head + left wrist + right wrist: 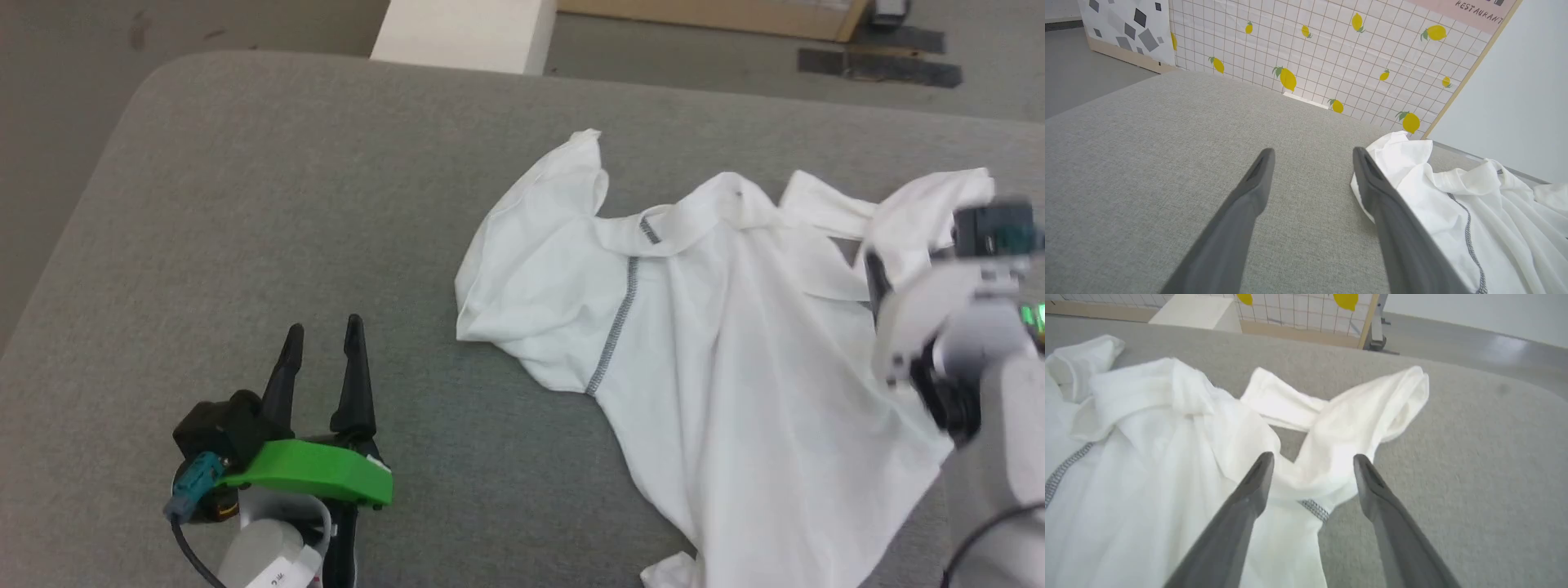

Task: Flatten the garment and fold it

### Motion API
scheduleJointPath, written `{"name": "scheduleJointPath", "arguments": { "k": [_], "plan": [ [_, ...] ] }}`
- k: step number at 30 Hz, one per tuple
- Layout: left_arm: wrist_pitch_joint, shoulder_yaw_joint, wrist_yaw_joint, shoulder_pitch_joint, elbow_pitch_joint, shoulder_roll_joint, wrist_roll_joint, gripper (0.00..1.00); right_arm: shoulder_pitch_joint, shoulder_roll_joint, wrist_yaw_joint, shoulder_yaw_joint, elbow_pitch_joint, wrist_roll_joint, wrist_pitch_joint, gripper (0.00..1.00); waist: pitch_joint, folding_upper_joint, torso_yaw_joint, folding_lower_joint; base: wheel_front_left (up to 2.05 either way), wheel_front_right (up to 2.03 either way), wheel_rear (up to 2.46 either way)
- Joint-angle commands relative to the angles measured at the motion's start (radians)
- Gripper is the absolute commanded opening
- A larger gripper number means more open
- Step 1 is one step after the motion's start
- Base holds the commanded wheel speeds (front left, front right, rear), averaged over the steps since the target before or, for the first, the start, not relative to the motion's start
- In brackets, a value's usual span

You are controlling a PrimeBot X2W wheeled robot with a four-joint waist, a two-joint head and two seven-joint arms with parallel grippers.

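Two grippers, both with fingers spread and nothing held. The left gripper [324, 327] waits at lower left above the grey upholstered surface [245, 204]. The right gripper [1313, 457] is poised over the white long-sleeved shirt [735, 327], which lies rumpled at centre-right, and its fingers straddle the twisted sleeve [1372, 404]. Flattening looks barely begun. Best to pinch that sleeve near its end and draw it toward the upper right, low and slow, while the left takes the bunched sleeve [531, 245] at frame centre.
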Motion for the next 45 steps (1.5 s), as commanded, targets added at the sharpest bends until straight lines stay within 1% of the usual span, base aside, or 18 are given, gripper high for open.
{"name": "scheduleJointPath", "arguments": {
  "k": [1,5,8,10,11,12,13,15,18,25,28,29,30,31,36,40,42,45],
  "plan": [
    [-0.004,0.002,0.006,0.016,-0.007,0.002,0.013,1.0,0.067,0.008,-0.001,-0.018,-0.024,0.007,0.038,1.0,-0.056,0.0,-0.066,0.0,0.0,0.0,0.0],
    [0.001,0.0,0.008,0.027,-0.017,0.004,0.01,1.0,0.209,0.025,-0.001,-0.004,-0.084,0.018,0.172,1.0,-0.053,0.0,-0.081,0.0,0.0,0.0,0.0],
    [0.005,-0.007,0.008,0.023,-0.019,0.004,0.009,1.0,0.262,0.026,-0.001,0.028,-0.119,0.024,0.239,1.0,-0.047,0.0,-0.079,0.0,0.0,0.0,0.0],
    [0.007,-0.014,0.005,0.017,-0.017,0.004,0.007,1.0,0.29,0.027,-0.001,0.049,-0.127,0.042,0.309,1.0,-0.046,0.0,-0.072,0.0,0.0,0.0,0.0],
    [0.007,-0.016,0.006,0.015,-0.015,0.004,0.005,1.0,0.296,0.027,-0.001,0.054,-0.134,0.054,0.332,0.65,-0.046,0.0,-0.069,0.0,0.0,0.0,0.0],
    [0.007,-0.016,0.006,0.014,-0.014,0.004,0.002,1.0,0.301,0.026,-0.001,0.059,-0.147,0.069,0.351,0.27,-0.046,0.0,-0.066,0.0,0.0,0.0,0.0],
    [0.007,-0.017,0.007,0.015,-0.013,0.004,0.0,1.0,0.304,0.023,-0.001,0.065,-0.164,0.087,0.364,0.0,-0.046,0.0,-0.063,0.0,0.0,0.0,0.0],
    [0.007,-0.015,0.008,0.017,-0.011,0.005,-0.001,1.0,0.313,0.014,-0.001,0.057,-0.196,0.113,0.382,0.0,-0.047,0.0,-0.061,0.0,0.0,0.0,0.0],
    [0.006,-0.013,0.009,0.021,-0.008,0.01,-0.003,1.0,0.347,-0.004,-0.001,0.0,-0.265,0.142,0.413,0.0,-0.052,0.0,-0.058,0.0,0.0,0.0,0.0],
    [0.005,-0.008,0.017,0.027,-0.008,0.017,-0.006,1.0,0.505,0.008,-0.001,-0.217,-0.42,0.138,0.526,0.0,-0.057,0.0,-0.065,0.0,0.0,0.0,0.0],
    [0.006,-0.01,0.018,0.027,-0.005,0.019,-0.007,1.0,0.524,0.025,-0.001,-0.278,-0.455,0.141,0.521,0.0,-0.057,0.0,-0.073,0.0,0.0,0.0,0.0],
    [0.005,-0.01,0.019,0.027,-0.005,0.019,-0.008,1.0,0.521,0.031,-0.001,-0.287,-0.467,0.142,0.501,0.26,-0.057,0.0,-0.077,0.0,0.0,0.0,0.0],
    [0.006,-0.011,0.019,0.027,-0.004,0.02,-0.009,1.0,0.516,0.037,-0.001,-0.293,-0.474,0.15,0.485,0.41,-0.057,0.0,-0.079,0.0,0.0,0.0,0.0],
    [0.007,-0.011,0.02,0.026,-0.003,0.02,-0.01,1.0,0.503,0.044,-0.001,-0.3,-0.487,0.163,0.454,1.0,-0.057,0.0,-0.083,0.0,0.0,0.0,0.0],
    [0.035,-0.02,0.011,0.0,-0.003,0.04,-0.009,1.0,0.429,0.06,-0.001,-0.315,-0.565,0.21,0.267,1.0,-0.058,0.0,-0.098,0.0,0.0,0.0,0.0],
    [0.113,-0.037,-0.016,-0.102,0.007,0.09,0.001,1.0,0.396,0.062,-0.001,-0.305,-0.635,0.211,0.131,1.0,-0.039,0.0,-0.103,0.0,0.0,0.0,0.0],
    [0.171,-0.042,-0.027,-0.191,0.032,0.118,0.001,1.0,0.378,0.063,-0.001,-0.286,-0.659,0.219,0.074,1.0,-0.016,0.0,-0.111,0.0,0.0,0.0,0.0],
    [0.293,-0.067,-0.046,-0.324,0.104,0.158,0.0,1.0,0.357,0.064,-0.001,-0.241,-0.655,0.237,0.055,1.0,0.024,0.0,-0.133,0.0,0.0,0.0,0.0]
  ]
}}
